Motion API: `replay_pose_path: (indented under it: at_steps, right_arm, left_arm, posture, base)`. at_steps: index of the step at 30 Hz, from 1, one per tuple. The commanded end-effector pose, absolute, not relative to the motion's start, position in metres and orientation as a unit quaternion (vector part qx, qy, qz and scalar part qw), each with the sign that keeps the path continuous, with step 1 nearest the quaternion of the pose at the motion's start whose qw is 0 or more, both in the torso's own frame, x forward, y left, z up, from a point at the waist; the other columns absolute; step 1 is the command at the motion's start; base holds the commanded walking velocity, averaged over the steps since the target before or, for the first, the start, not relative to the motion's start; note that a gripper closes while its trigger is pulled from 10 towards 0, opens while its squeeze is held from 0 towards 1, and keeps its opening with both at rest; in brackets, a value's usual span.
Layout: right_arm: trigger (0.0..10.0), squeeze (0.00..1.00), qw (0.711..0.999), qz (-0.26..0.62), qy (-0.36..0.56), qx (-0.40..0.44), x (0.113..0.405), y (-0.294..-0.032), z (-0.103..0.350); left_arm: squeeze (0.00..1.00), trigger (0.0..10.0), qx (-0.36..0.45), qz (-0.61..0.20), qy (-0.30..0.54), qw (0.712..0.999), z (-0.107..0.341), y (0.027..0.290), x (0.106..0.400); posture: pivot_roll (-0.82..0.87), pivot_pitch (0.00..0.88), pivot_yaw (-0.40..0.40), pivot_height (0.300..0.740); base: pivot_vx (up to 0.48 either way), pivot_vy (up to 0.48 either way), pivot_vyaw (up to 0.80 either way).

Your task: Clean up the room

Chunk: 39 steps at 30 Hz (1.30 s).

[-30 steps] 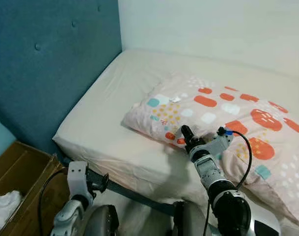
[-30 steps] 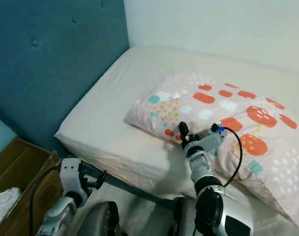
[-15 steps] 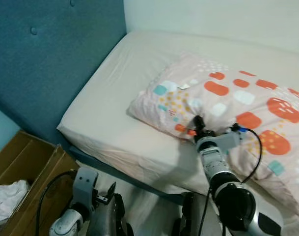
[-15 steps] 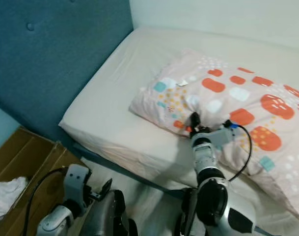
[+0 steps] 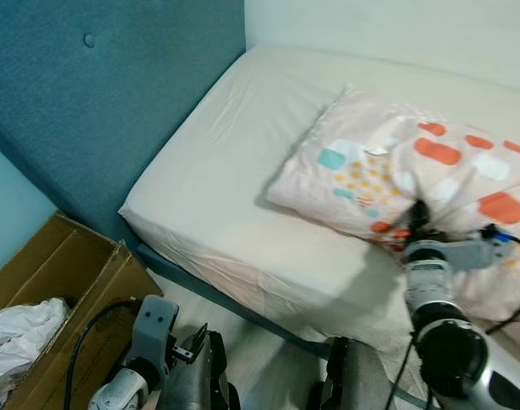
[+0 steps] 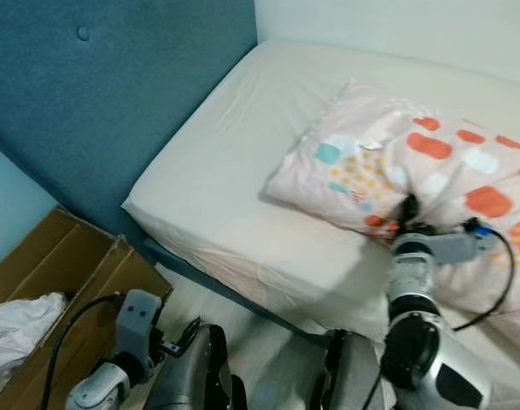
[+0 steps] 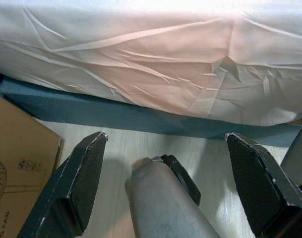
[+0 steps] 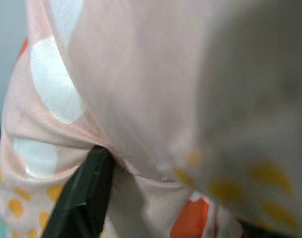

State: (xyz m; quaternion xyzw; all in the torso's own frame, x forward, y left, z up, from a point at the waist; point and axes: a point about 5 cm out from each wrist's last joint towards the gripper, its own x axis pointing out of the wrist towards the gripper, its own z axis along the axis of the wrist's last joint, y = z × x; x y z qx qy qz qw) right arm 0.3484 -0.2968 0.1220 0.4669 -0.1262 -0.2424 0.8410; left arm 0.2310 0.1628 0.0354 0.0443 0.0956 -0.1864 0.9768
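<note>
A pink pillow (image 5: 388, 171) with orange, teal and white patches lies on the cream-sheeted bed (image 5: 234, 162). My right gripper (image 5: 416, 219) is shut on the pillow's near edge, and the fabric puckers around it. In the right wrist view, pillow cloth (image 8: 155, 99) folds over one black finger (image 8: 81, 198). The pillow's far left corner (image 6: 352, 85) stands up in a peak. My left gripper (image 5: 194, 345) hangs low by my legs, clear of the bed. In the left wrist view, its fingers (image 7: 76, 183) are spread wide, open over the pale floor.
A blue padded headboard (image 5: 114, 94) runs along the bed's left side. An open cardboard box (image 5: 55, 265) holding crumpled white material (image 5: 16, 329) stands on the floor at the left. The bed's blue base (image 7: 141, 116) meets the light wooden floor (image 7: 116, 148).
The whole view has shifted, so the camera moved. The right gripper stays on the pillow's near edge, where the fabric is more bunched now. The left gripper still hangs low.
</note>
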Motion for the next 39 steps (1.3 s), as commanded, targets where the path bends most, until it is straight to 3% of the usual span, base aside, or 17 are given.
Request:
replay_pose_path:
  at_steps: [1,17,23,25,27,33,35,39]
  right_arm:
    - [0.0,0.00,0.827,-0.284,-0.156,0.460,0.335,-0.317,0.121]
    - [0.0,0.00,0.838,-0.206,-0.205,0.461,0.351,-0.312,0.151]
    - [0.0,0.00,0.864,-0.041,-0.205,0.459,0.373,-0.268,0.166]
    - [0.0,0.00,0.845,0.052,-0.240,0.475,0.380,-0.253,0.185]
    - [0.0,0.00,0.845,0.052,-0.240,0.475,0.380,-0.253,0.185]
    - [0.0,0.00,0.806,0.208,-0.292,0.471,0.387,-0.231,0.221]
    - [0.0,0.00,0.782,0.337,-0.291,0.437,0.389,-0.202,0.242]
    - [0.0,0.00,0.774,0.382,-0.281,0.420,0.389,-0.190,0.246]
  left_arm:
    - [0.00,10.0,0.050,-0.188,0.119,0.974,0.027,0.164,0.223]
    - [0.00,10.0,0.054,-0.186,0.115,0.974,0.033,0.161,0.231]
    - [0.00,10.0,0.051,-0.185,0.102,0.976,0.039,0.157,0.239]
    - [0.00,10.0,0.048,-0.181,0.098,0.977,0.041,0.157,0.242]
    - [0.00,10.0,0.048,-0.181,0.098,0.977,0.041,0.157,0.242]
    - [0.00,10.0,0.046,-0.181,0.095,0.978,0.043,0.156,0.243]
    - [0.00,10.0,0.045,-0.179,0.093,0.978,0.043,0.156,0.245]
    - [0.00,10.0,0.044,-0.178,0.092,0.979,0.043,0.155,0.246]
  posture:
    - [0.20,0.343,0.010,0.591]
    - [0.19,0.327,0.010,0.591]
    - [0.18,0.318,0.003,0.591]
    - [0.18,0.314,0.001,0.591]
    - [0.18,0.314,0.001,0.591]
    - [0.17,0.307,-0.004,0.591]
    - [0.16,0.300,-0.009,0.591]
    - [0.16,0.300,-0.009,0.591]
  base:
    - [0.000,0.000,0.00]
    - [0.000,0.000,0.00]
    - [0.000,0.000,0.00]
    - [0.000,0.000,0.00]
    - [0.000,0.000,0.00]
    - [0.000,0.000,0.00]
    - [0.000,0.000,0.00]
    - [0.000,0.000,0.00]
